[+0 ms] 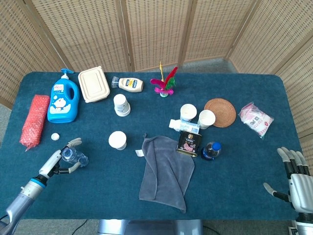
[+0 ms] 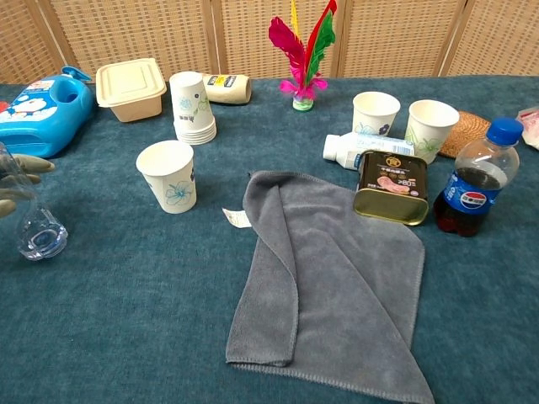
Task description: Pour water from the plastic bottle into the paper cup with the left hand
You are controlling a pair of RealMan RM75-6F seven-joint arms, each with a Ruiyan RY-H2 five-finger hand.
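Observation:
A clear plastic bottle (image 1: pixel 74 156) (image 2: pixel 32 223) with no cap is at the table's front left, its base on or just above the cloth and its neck leaning left. My left hand (image 1: pixel 59 160) (image 2: pixel 15 181) has opened its grip on it, thumb and fingers around its body. The chest view cuts the hand off at the left edge. A lone paper cup (image 1: pixel 117 140) (image 2: pixel 168 175) with a floral print stands upright to the bottle's right, apart from it. My right hand (image 1: pixel 292 176) rests off the table's front right corner, fingers spread and holding nothing.
A small white cap (image 1: pixel 55 136) lies behind the bottle. A grey towel (image 1: pixel 164 171) (image 2: pixel 324 269) lies at centre. Behind it stand a tin (image 2: pixel 392 187), a cola bottle (image 2: pixel 472 181) and two cups (image 2: pixel 375 111). Farther back: cup stack (image 2: pixel 192 108), blue detergent jug (image 1: pixel 63 100), lunch box (image 1: pixel 93 84).

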